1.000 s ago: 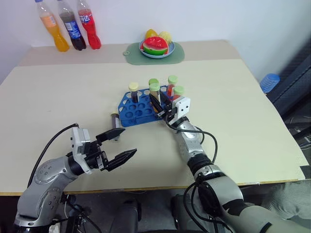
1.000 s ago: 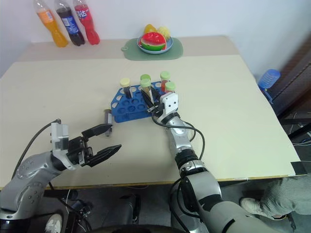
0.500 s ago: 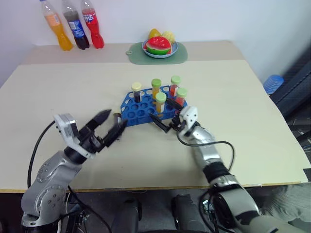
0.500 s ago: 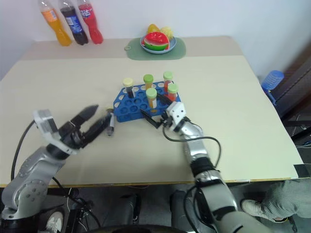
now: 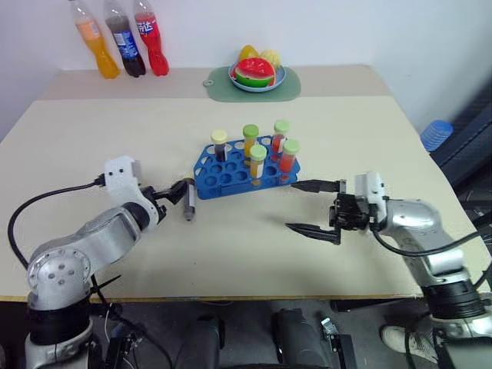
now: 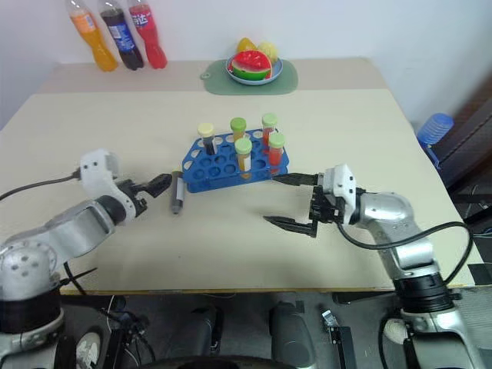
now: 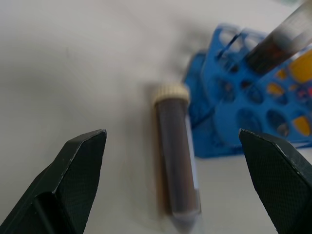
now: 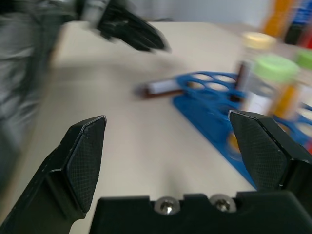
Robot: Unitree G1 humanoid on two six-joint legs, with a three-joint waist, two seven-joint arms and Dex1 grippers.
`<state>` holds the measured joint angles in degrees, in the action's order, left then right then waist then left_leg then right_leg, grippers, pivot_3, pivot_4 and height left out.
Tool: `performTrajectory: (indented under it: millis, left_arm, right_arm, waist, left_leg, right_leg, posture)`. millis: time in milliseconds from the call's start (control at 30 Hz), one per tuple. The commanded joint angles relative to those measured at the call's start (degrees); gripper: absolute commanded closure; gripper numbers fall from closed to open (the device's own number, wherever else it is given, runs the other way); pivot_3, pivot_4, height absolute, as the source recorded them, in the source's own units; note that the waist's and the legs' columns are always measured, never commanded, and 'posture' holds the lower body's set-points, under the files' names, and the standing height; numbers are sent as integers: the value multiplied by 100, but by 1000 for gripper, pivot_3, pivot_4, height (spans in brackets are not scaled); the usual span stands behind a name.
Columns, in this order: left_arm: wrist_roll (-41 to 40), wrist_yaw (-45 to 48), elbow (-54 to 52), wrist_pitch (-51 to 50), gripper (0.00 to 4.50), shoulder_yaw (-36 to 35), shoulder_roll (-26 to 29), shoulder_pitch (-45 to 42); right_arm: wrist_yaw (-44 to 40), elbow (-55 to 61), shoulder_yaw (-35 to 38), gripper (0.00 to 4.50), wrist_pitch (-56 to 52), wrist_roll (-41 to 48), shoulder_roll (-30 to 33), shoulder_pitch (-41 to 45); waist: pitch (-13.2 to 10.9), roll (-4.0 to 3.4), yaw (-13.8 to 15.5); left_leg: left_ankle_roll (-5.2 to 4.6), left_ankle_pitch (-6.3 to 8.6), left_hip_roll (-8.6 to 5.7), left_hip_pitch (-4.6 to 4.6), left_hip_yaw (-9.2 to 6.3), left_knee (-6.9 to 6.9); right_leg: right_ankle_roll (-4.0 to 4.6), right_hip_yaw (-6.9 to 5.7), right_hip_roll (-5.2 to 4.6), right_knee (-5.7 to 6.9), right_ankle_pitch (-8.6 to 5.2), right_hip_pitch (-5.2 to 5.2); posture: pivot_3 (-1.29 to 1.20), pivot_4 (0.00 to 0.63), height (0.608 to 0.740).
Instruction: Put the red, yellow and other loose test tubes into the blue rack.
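Observation:
A dark grey loose test tube point(image 5: 188, 201) with a pale cap lies flat on the table, just left of the blue rack point(image 5: 231, 175). My left gripper point(image 5: 175, 190) is open right beside it. In the left wrist view the tube point(image 7: 176, 165) lies between the two spread fingers point(image 7: 80, 165). Several capped tubes stand upright in the rack: one dark point(image 5: 219, 146), two yellow-orange point(image 5: 257, 163) and two red point(image 5: 289, 156). My right gripper point(image 5: 292, 205) hangs open and empty over the table, right of the rack's front corner.
Three soda bottles point(image 5: 123, 46) stand at the far left of the table. A green mat with a fruit plate point(image 5: 257, 77) lies at the far middle. A blue object point(image 5: 434, 134) sits beyond the table's right edge.
My right gripper opened, left a yellow tube standing in the rack and drew back to the right. My left gripper rolled over and moved forward to the lying dark tube.

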<state>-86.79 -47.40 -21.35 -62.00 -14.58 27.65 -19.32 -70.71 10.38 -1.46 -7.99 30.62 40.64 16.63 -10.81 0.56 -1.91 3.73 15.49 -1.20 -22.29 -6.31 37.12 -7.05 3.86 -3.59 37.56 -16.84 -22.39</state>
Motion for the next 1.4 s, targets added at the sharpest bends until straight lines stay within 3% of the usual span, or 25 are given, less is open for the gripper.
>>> performTrajectory:
  millis: [33,400,733,1000,1100,1267,1300,1400]
  left_arm:
    - [-754,-1212,537,110,0,392,-69,-553]
    - [-1020,-1978,2044,107,0,898,-205,-1886]
    - [-734,-1779,2603,-175,0,929,-215,-2330]
    - [-878,-2032,3048,-434,0,927,-368,-2519]
    - [-1084,-2280,3195,-446,804,887,-478,-2545]
    - [-1404,-2730,3318,-325,3347,835,-562,-2442]
    - [-1471,-2790,3309,-298,3682,826,-549,-2395]
    - [-1780,-2929,3162,-254,3764,836,-434,-2238]
  right_arm:
    - [-477,555,43,60,41,292,148,-50]
    - [232,168,10,60,-252,-297,14,149]
    - [1524,1096,585,60,-1987,78,276,-259]
    - [1865,1459,768,60,-2387,195,286,-425]
    - [1893,1431,758,0,-2338,135,278,-404]
    - [1894,1361,702,0,-2215,42,251,-372]
    - [1887,1342,680,0,-2173,4,243,-368]
    - [1860,1261,638,0,-2095,-63,216,-339]
  waist:
    - [1,4,45]
    - [0,9,150]
    - [0,10,150]
    - [0,12,149]
    - [0,13,145]
    - [0,13,115]
    - [0,13,114]
    - [0,14,114]
  left_leg:
    - [0,0,0,0,0,0]
    - [11,-6,-9,-13,4,3]
    - [44,-25,-10,-19,5,1]
    - [40,-23,-11,-20,7,2]
    - [39,-22,-11,-20,6,2]
    - [40,-23,-9,-19,5,1]
    - [40,-23,-8,-19,5,1]
    - [42,-24,-8,-19,5,1]
  right_leg:
    - [0,-1,1,-1,0,0]
    - [-1,-1,-3,-4,1,-11]
    - [-1,-1,-2,-6,0,-15]
    - [-1,-2,-3,-6,0,-14]
    - [-1,-2,-3,-5,0,-14]
    - [-1,-1,-2,-4,0,-18]
    - [-1,-1,-1,-3,0,-19]
    - [-1,-1,-1,-2,0,-19]
  posture:
    - [0,150,740]
    - [0,150,740]
    - [0,150,740]
    - [0,150,740]
    - [0,150,740]
    - [0,150,740]
    - [0,150,740]
    - [0,150,740]
